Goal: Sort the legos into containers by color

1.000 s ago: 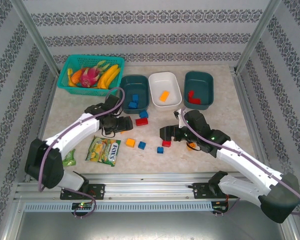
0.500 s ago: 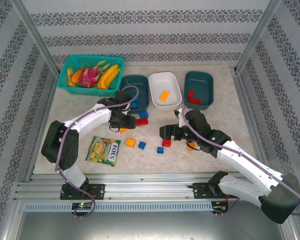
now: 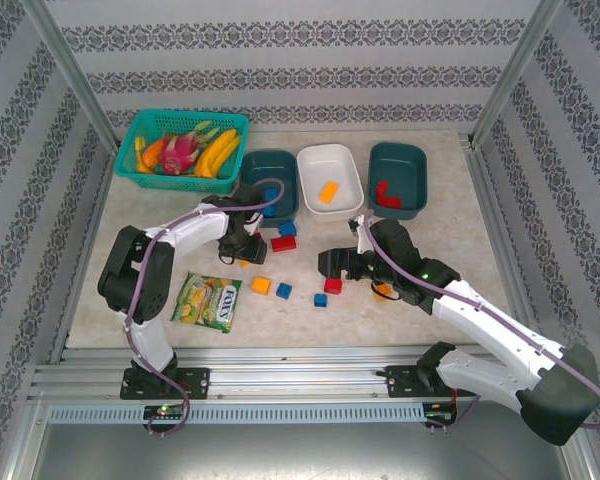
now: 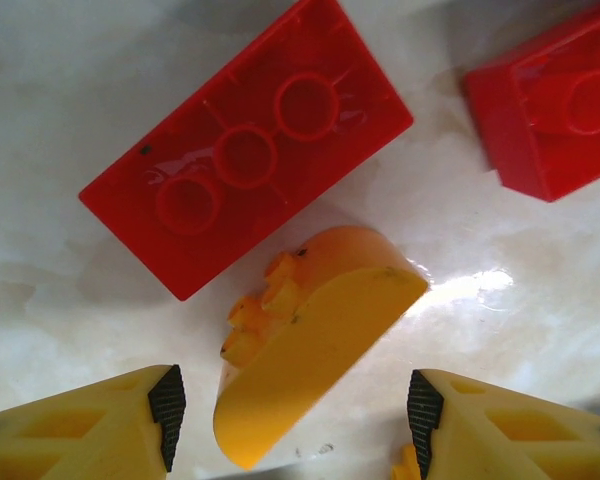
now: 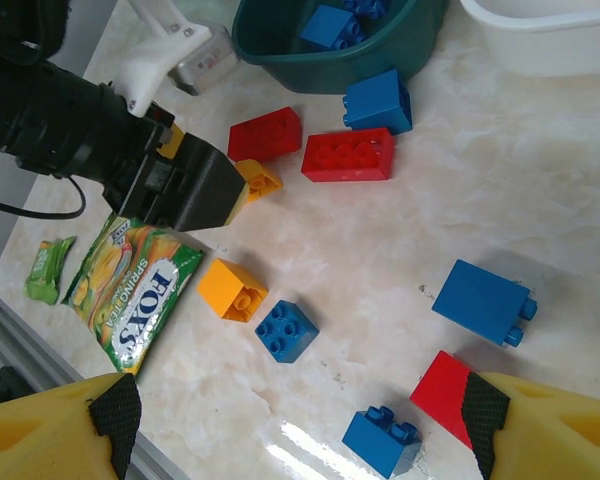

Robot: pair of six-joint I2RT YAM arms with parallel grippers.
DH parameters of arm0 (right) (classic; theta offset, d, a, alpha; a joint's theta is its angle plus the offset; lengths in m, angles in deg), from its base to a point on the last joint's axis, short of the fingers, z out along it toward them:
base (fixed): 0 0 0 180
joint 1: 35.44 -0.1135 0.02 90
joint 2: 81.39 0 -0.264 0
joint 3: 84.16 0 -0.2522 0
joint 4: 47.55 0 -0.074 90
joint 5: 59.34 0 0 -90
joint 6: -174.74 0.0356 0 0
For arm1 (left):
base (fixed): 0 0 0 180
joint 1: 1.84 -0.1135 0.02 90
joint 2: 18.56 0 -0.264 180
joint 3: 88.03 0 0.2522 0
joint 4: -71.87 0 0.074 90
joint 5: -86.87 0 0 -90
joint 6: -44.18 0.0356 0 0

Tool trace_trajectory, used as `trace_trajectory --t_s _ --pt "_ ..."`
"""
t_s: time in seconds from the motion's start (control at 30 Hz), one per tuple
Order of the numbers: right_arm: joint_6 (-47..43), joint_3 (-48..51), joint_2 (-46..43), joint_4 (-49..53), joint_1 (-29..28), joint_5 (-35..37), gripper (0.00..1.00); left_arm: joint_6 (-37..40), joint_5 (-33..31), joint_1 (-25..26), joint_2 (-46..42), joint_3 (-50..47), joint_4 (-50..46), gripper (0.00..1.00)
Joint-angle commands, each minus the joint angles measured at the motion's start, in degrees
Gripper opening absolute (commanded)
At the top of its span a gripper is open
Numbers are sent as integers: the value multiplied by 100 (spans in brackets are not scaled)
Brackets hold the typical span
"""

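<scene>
While left tool (image 4: 290, 415) straddles orange-yellow brick (image 4: 320, 335) on counter (image 4: 70, 90), fingers (image 4: 100, 420) apart, pick step in hand; next: clamp, lift, carry to white tub (image 3: 345, 168). Right tool (image 5: 298, 420) spread, empty.

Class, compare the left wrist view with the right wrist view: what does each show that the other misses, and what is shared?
Left wrist, not right: the left gripper open, its black pads clear of the rounded orange-yellow plastic brick. Right wrist, not left: the dark teal plastic tub holding blue bricks, the green-yellow candy packet, the right gripper. Both: that orange-yellow brick and two red bricks beside it.
</scene>
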Motion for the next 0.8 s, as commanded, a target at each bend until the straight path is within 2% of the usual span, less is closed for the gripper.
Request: trace_trajectory --t_s 0.0,0.2,0.53,0.77 --pt "46 -110 38 -88 -9 -27 86 280 -90 -109 136 63 56 63" --pt "49 -137 125 -76 23 -47 86 309 127 -118 353 185 152 56" --pt "82 -195 294 -85 100 -81 86 75 248 -58 330 -3 215 33" --pt "62 -298 302 -3 171 25 86 -336 169 126 -286 -299 109 23"
